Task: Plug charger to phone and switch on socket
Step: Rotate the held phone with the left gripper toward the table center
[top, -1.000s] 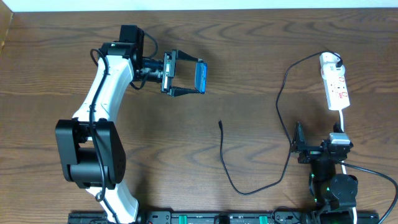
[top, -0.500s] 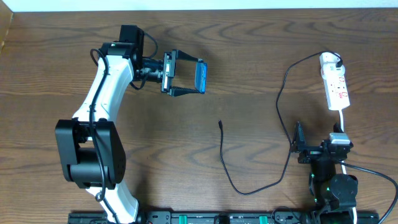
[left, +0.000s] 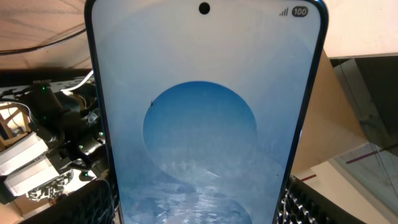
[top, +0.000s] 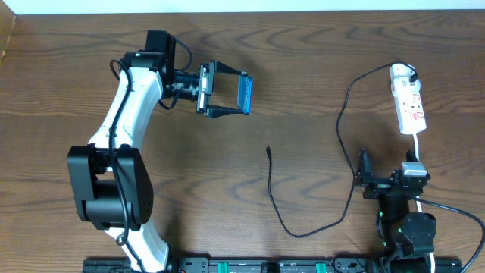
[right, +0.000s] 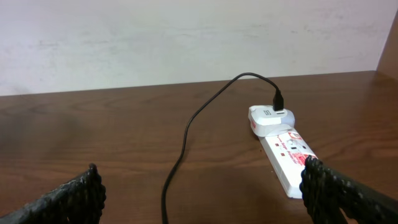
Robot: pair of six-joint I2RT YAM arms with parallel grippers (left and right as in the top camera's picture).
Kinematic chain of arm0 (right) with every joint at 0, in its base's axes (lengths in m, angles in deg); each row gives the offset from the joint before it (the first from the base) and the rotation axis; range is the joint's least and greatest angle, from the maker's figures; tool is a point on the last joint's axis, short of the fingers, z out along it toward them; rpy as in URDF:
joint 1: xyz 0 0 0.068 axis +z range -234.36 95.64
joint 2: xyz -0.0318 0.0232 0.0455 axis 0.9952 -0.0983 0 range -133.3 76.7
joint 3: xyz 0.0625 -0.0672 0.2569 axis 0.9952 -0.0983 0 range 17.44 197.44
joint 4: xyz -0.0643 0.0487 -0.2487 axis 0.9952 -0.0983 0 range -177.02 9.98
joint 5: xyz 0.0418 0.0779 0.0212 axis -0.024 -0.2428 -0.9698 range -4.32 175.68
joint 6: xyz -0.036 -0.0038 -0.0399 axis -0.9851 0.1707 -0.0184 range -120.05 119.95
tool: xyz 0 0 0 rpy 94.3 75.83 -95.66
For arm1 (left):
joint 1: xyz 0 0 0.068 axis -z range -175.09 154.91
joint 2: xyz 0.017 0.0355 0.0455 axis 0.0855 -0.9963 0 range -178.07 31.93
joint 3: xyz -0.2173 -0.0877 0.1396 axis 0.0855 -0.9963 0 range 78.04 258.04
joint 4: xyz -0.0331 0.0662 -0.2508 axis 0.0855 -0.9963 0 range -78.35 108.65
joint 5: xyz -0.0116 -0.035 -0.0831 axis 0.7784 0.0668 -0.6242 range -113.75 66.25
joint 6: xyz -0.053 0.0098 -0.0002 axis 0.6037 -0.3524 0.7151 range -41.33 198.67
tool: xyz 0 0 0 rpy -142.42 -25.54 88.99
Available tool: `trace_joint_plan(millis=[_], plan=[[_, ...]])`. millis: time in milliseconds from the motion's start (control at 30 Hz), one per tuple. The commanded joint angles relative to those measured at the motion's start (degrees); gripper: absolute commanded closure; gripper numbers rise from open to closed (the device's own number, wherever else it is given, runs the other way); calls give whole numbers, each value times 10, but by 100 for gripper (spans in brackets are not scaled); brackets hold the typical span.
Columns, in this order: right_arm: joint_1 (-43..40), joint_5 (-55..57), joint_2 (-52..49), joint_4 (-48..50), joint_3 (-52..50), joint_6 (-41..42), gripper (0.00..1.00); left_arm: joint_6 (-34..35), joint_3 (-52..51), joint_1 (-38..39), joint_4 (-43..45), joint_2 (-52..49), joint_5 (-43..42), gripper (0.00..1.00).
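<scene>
My left gripper (top: 236, 93) is shut on the phone (top: 245, 93), holding it by its long edges above the table at the back left. In the left wrist view the phone's blue screen (left: 205, 112) fills the frame between the fingers (left: 93, 205). The charger's black cable (top: 342, 121) runs from its plug tip (top: 268, 150), lying loose mid-table, in a loop to the white adapter (top: 400, 73) plugged into the socket (top: 410, 106) at the back right. My right gripper (top: 388, 168) stands open just in front of the socket (right: 289, 155), with nothing between its fingers (right: 74, 196).
The socket's white cord (top: 417, 145) runs toward the right arm's base. A black rail (top: 250, 265) lines the table's front edge. A pale wall (right: 186, 37) stands behind the table.
</scene>
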State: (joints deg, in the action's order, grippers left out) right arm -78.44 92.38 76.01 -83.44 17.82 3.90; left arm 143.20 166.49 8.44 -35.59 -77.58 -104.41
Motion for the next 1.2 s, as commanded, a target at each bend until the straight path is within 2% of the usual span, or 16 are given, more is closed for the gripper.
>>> trace_joint_plan(millis=[0, 400, 900, 1167], plan=[[2, 3, 4, -2, -1, 5, 1, -7, 5, -1, -3, 19, -18, 93], [2, 3, 4, -2, -1, 5, 1, -6, 5, -1, -4, 19, 167, 93], [2, 3, 4, -2, -1, 5, 1, -6, 5, -1, -4, 19, 544, 92], [2, 3, 4, -2, -1, 5, 1, -6, 5, -1, -4, 19, 625, 93]])
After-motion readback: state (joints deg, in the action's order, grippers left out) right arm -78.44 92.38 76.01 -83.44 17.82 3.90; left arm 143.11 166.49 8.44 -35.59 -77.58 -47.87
